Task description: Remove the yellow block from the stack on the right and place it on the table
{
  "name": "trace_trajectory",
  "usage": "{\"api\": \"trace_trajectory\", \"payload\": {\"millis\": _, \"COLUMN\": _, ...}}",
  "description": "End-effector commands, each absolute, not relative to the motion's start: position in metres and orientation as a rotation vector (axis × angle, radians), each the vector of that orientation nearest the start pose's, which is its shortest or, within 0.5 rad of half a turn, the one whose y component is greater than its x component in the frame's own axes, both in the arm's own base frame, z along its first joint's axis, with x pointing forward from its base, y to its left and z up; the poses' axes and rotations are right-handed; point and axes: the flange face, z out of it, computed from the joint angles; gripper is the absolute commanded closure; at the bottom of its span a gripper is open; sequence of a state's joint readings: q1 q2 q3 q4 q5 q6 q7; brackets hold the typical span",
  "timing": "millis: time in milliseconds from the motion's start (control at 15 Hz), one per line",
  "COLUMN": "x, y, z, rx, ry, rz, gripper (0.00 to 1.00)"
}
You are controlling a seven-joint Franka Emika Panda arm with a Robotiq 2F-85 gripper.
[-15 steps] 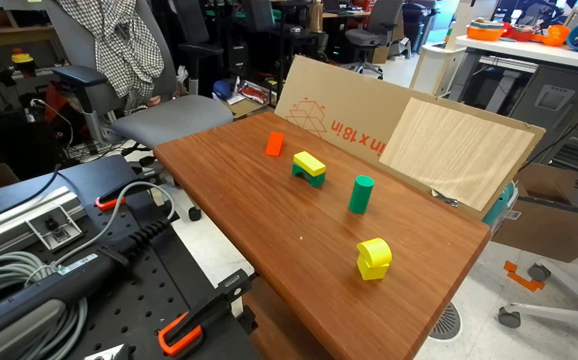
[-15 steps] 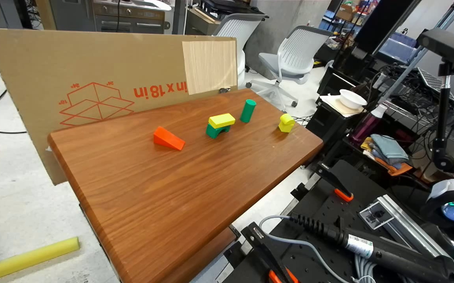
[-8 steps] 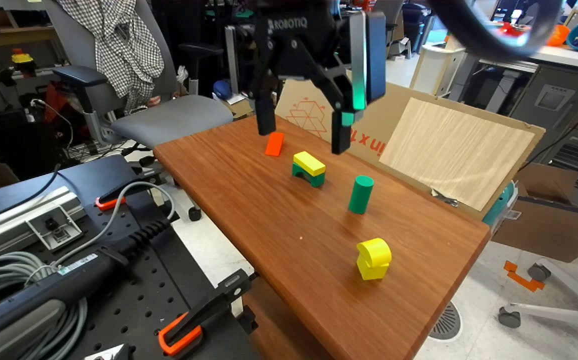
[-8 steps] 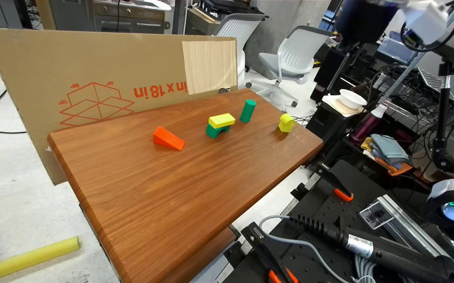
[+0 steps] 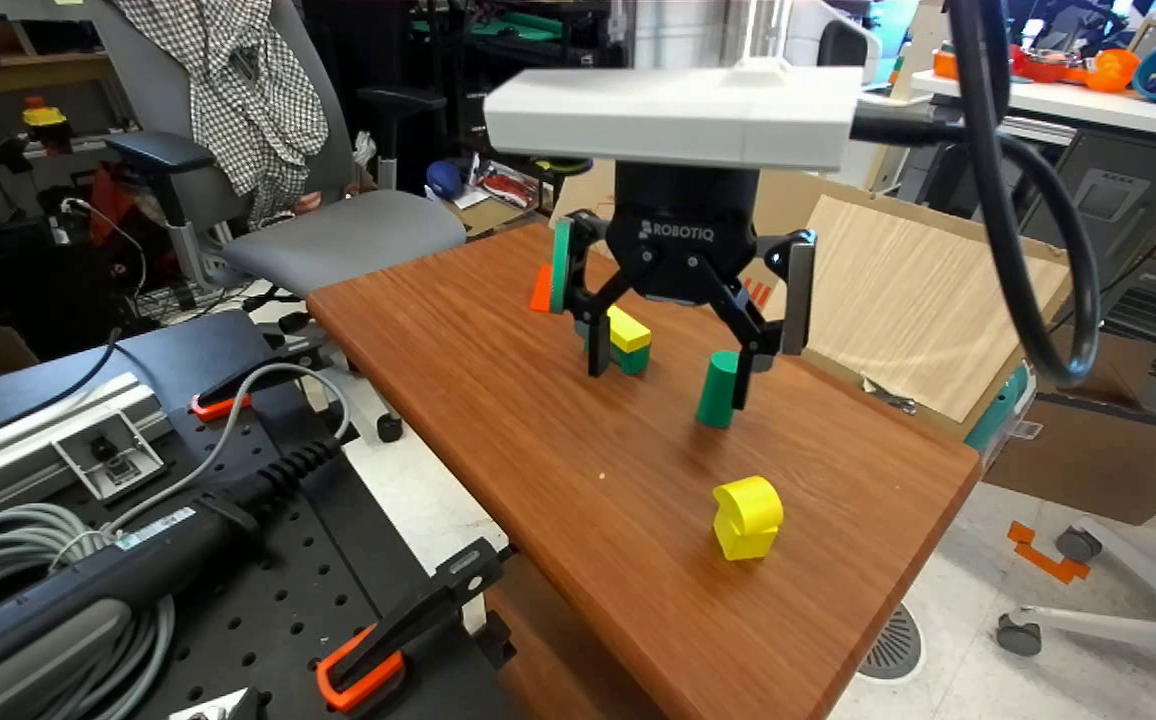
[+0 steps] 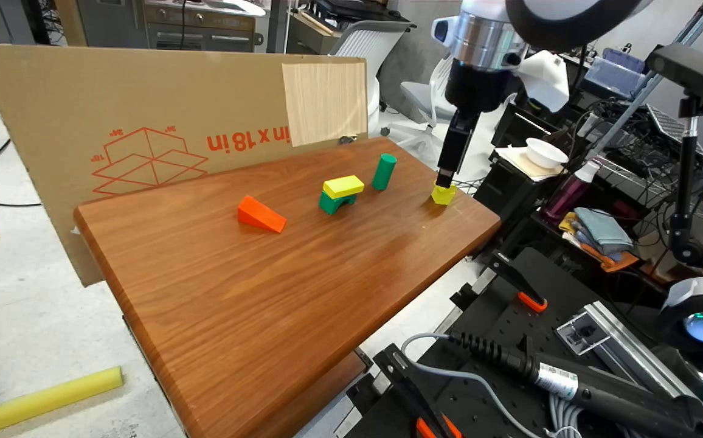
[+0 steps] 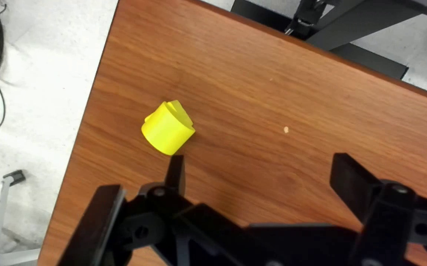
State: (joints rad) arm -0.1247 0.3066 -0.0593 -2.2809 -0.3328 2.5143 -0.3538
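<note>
The stack on the table [image 5: 618, 540] is all yellow. Its top yellow block [image 5: 753, 503] has a rounded upper side and sits on a lower yellow cube [image 5: 746, 545]. In the wrist view the top yellow block [image 7: 167, 129] lies left of the jaws and mostly covers the lower one. In an exterior view a finger hides much of the top block, while the lower cube [image 6: 444, 196] shows. My gripper [image 5: 670, 368] is open and empty above the table, apart from the stack. In the wrist view its fingers [image 7: 259, 160] are wide apart with bare wood between.
A green cylinder [image 5: 716, 395] stands beyond the stack. A yellow block on a green arch [image 6: 342, 187] and an orange wedge [image 6: 260, 214] are farther along the table. A cardboard sheet [image 6: 41, 121] stands along one edge. A black bench with clamps [image 5: 363, 665] adjoins another side.
The arm was out of view of the table a second ago. It has come in and moved down over the table near the stack, gripper open. The blocks have not moved.
</note>
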Motion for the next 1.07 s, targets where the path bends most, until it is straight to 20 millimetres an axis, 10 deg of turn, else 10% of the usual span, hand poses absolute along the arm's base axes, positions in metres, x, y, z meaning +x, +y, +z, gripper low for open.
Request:
{"api": "trace_trajectory", "payload": {"millis": 0, "x": 0.538, "y": -0.106, "z": 0.207, "rx": -3.204, "ry": -0.946, "rz": 0.183, "gripper": 0.00}}
{"api": "trace_trajectory", "payload": {"millis": 1000, "x": 0.542, "y": -0.142, "z": 0.184, "rx": -2.878, "ry": -1.613, "rz": 0.227, "gripper": 0.00}}
